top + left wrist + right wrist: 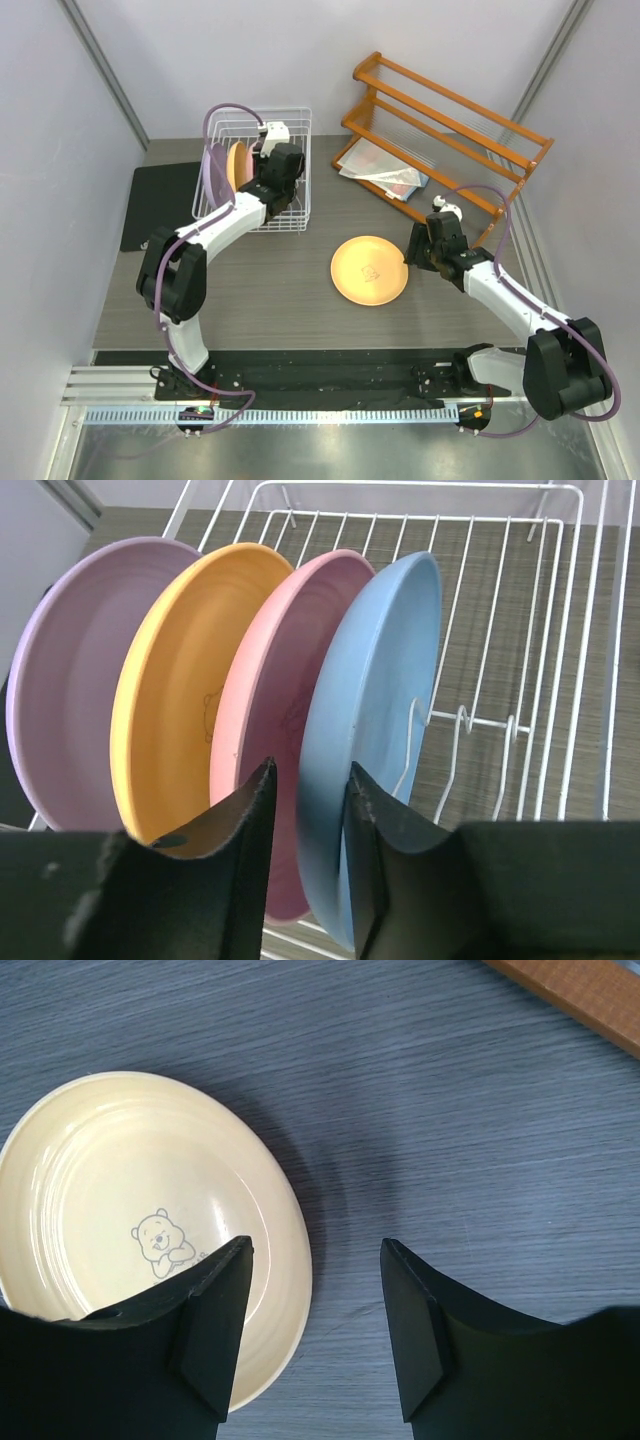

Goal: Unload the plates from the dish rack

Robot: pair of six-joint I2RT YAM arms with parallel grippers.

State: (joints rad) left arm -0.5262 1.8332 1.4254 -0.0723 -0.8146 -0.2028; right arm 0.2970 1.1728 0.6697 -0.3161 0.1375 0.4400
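Right gripper (317, 1248): jaws wide, table and plate rim visible between them; orange plate (110, 1190) lies flat beside one finger, already unloaded.
Left gripper (310, 770): jaws narrow, astride light blue plate (380, 680) rim, ready for lifting; clamping unclear.
Beyond: pink plate (270, 700), yellow plate (180, 690) and lilac plate (70, 700) outside the jaws, kept upright by dish rack (462, 720) tines.

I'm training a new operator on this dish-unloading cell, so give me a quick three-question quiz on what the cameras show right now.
1. How many plates stand in the dish rack?
2. True or false: the right gripper holds the bear-marked plate lying on the table.
3. The left gripper straddles which plate's rim? A lilac, B pink, C light blue plate.
Key: 1 four; 2 false, its jaws are open beside it; 3 C.
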